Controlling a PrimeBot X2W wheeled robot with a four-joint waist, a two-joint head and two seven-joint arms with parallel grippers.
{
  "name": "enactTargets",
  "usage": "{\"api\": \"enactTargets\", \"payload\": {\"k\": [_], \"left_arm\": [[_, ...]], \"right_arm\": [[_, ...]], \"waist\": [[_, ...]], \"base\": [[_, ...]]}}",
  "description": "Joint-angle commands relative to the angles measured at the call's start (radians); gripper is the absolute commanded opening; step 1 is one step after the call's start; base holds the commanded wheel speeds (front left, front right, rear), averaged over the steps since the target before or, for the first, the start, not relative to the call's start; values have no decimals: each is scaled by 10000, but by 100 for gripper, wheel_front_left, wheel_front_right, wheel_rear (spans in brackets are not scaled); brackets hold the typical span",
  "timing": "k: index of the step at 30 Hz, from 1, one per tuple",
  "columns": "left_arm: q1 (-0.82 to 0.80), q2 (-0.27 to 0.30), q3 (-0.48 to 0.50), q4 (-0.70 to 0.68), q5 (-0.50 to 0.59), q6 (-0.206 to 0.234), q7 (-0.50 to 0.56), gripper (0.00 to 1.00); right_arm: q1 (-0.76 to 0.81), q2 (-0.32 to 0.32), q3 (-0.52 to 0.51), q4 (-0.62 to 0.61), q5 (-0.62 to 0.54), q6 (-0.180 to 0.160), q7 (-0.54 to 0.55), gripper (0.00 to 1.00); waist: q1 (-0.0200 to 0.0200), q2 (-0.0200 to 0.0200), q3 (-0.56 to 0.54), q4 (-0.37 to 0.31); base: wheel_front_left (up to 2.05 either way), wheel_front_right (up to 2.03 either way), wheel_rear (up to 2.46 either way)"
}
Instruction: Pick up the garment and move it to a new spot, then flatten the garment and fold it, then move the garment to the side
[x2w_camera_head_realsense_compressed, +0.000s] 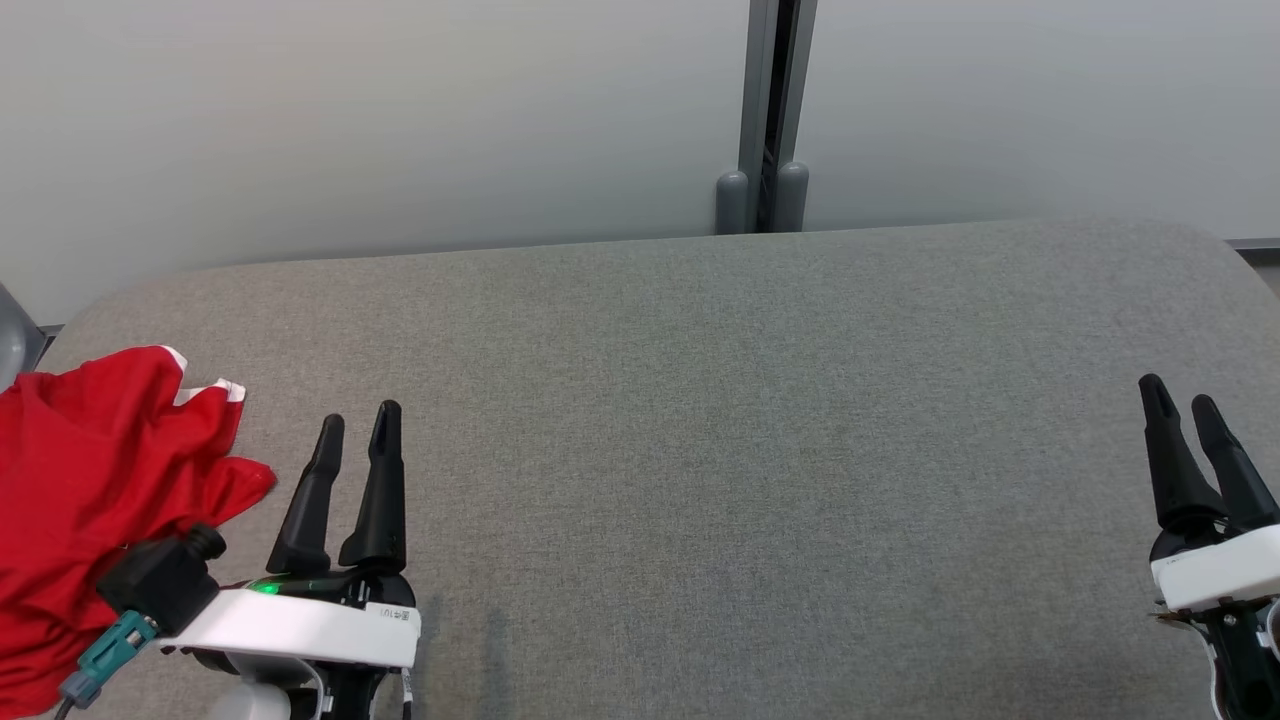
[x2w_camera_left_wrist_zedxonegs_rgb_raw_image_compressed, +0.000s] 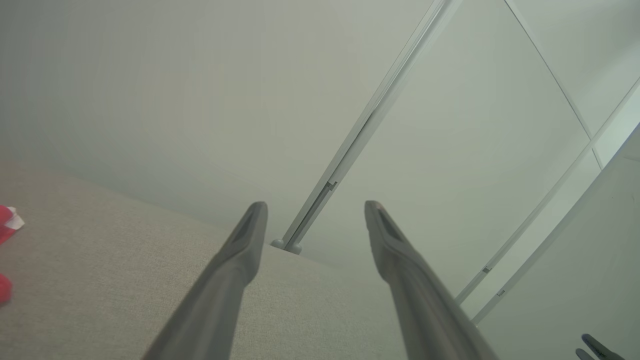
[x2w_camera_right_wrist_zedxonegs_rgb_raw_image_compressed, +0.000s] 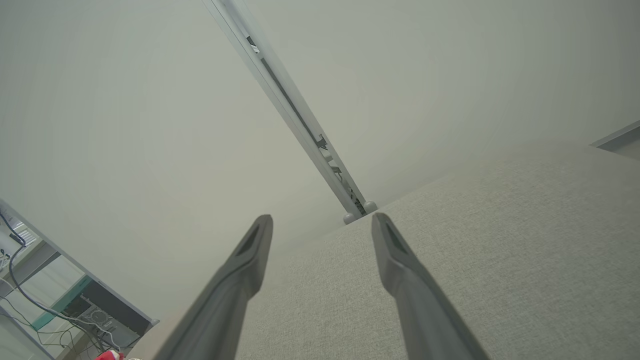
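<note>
So the red garment (x2w_camera_head_realsense_compressed: 90, 500) is sitting crumpled at the far left edge of the head view, from about halfway down to the bottom corner. It's on the grey fabric-covered table (x2w_camera_head_realsense_compressed: 700, 450), with a bit of white trim poking out at its upper right. The left gripper (x2w_camera_head_realsense_compressed: 360, 415) is at the lower left, just right of the garment. Its fingers point up the frame and sit clear of the red stuff, jaws spread wide with nothing between them. The right gripper (x2w_camera_head_realsense_compressed: 1178, 392) is way over at the lower right edge, jaws also spread wide and empty. In the left wrist view a sliver of red shows at the left edge, well apart from the two fingers (x2w_camera_left_wrist_zedxonegs_rgb_raw_image_compressed: 240, 260). Behind the table there's a pale wall (x2w_camera_head_realsense_compressed: 350, 120) with a grey metal post (x2w_camera_head_realsense_compressed: 768, 110) at top centre.
</note>
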Motion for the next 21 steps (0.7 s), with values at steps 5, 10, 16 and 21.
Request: {"api": "enactTargets", "payload": {"k": [5, 10, 16, 21], "left_arm": [[-343, 189, -38, -114, 723, 188, 102, 100], [-340, 223, -49, -80, 1209, 338, 239, 100], [-359, 315, -95, -35, 1840, 525, 340, 100], [-314, 421, -134, 58, 2350, 655, 411, 100]], "right_arm": [[-53, -164, 180, -212, -685, 15, -267, 100], [10, -161, 397, -201, -1294, 15, -499, 100], [74, -152, 600, -137, -1995, 16, -729, 100], [144, -155, 782, 0, -2514, 16, -951, 100]], "waist": [[0, 0, 1, 3], [0, 0, 7, -7], [0, 0, 10, 4], [0, 0, 2, -6]], "base": [[0, 0, 0], [0, 0, 0], [0, 0, 0], [0, 0, 0]]}}
